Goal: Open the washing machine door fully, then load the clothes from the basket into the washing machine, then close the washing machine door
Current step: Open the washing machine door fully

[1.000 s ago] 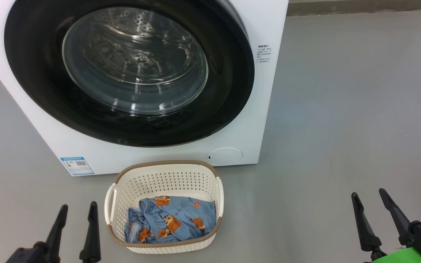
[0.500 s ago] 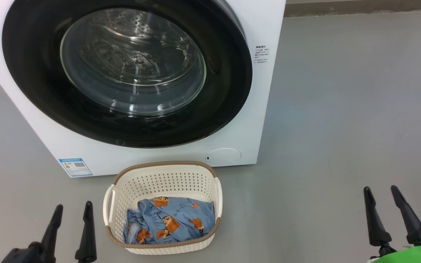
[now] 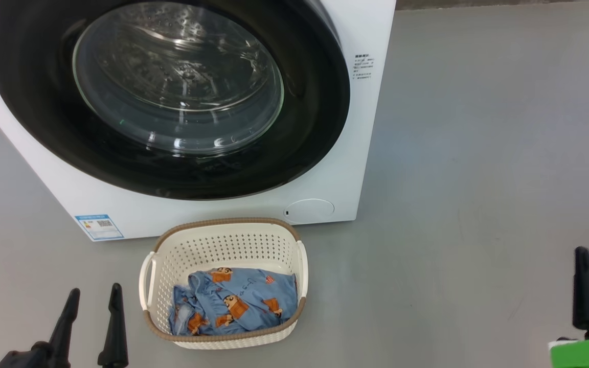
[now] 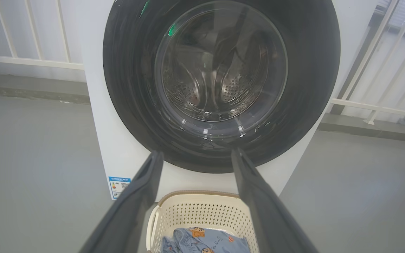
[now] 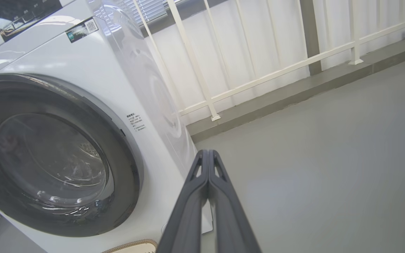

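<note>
Fingers of the right gripper [image 3: 582,255] are pressed together into one dark spike, holding nothing, low at the robot's right over the bare grey floor [image 3: 478,179]. Open floor lies all round it, and the washing machine [image 3: 368,128] stands well off to its left. The left gripper [image 3: 95,289] is spread wide and empty, just left of the basket [image 3: 225,223] and apart from it, with open floor ahead up to the machine's front.

The basket is cream perforated plastic with rounded corners, a brown woven-look rim and white side handles. It sits on the floor close before the machine, below the door. The clothes [image 3: 235,301] lie crumpled in its near half, soft light blue fabric printed with orange-and-brown cartoon figures.

The washing machine door [image 3: 320,128] is shut: a wide glossy black ring around a bulging clear glass bowl [image 3: 177,76], the perforated steel drum visible through it. A blue label [image 3: 98,226] marks the white front's lower left, a round flap [image 3: 309,210] its lower right. Behind the machine, a white railing [image 5: 269,73] borders the floor.
</note>
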